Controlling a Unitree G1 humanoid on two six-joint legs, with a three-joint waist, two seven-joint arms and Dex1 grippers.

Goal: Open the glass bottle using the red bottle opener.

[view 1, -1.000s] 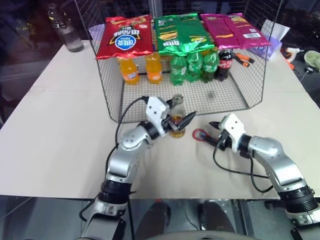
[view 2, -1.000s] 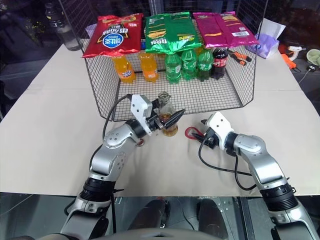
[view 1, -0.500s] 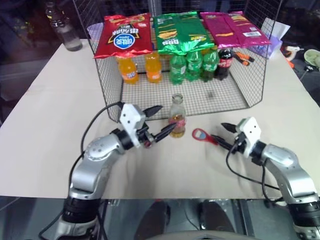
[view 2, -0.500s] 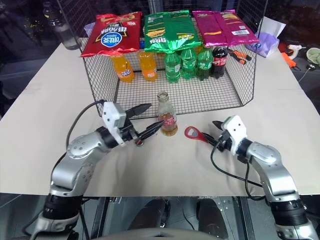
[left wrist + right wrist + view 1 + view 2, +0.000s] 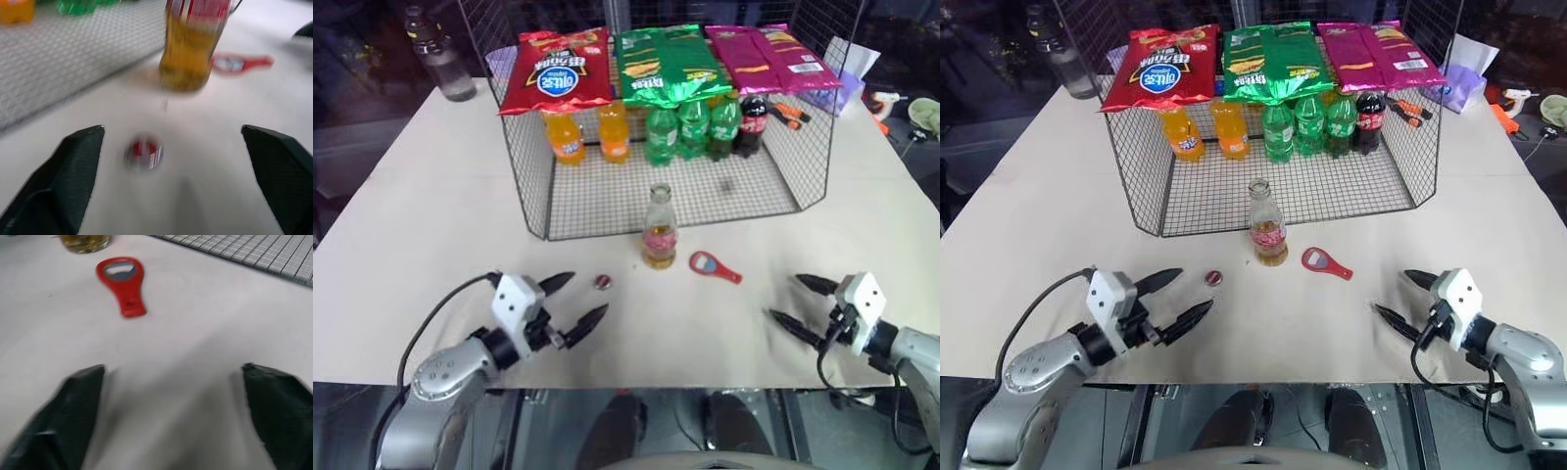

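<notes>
Nearest the camera: left gripper, two black fingers spread wide, holding nothing, low over the beige table near its front edge. Right gripper likewise splayed and empty, on the opposite side, well apart from everything.

Next out: small round red-and-silver metal cap lying on the table just ahead of the left gripper. So bottle looks already opened, judging by bare mouth.

Past that, mid-table: small clear glass bottle with slender neck, amber liquid and pink-red label band, upright, just outside the front of the wire mesh cage. Flat red bottle opener with ring head and tapering handle lies flat just beside it, on the right gripper's side, not touching.

Handling guess: bottle rigid, smooth, breakable, tips easily; grip body around label, not neck. Opener light, stiff, thin; hard to pinch off the table, take handle edgewise.

Farthest: orange, green and dark soda bottles inside the cage, snack bags on top.
</notes>
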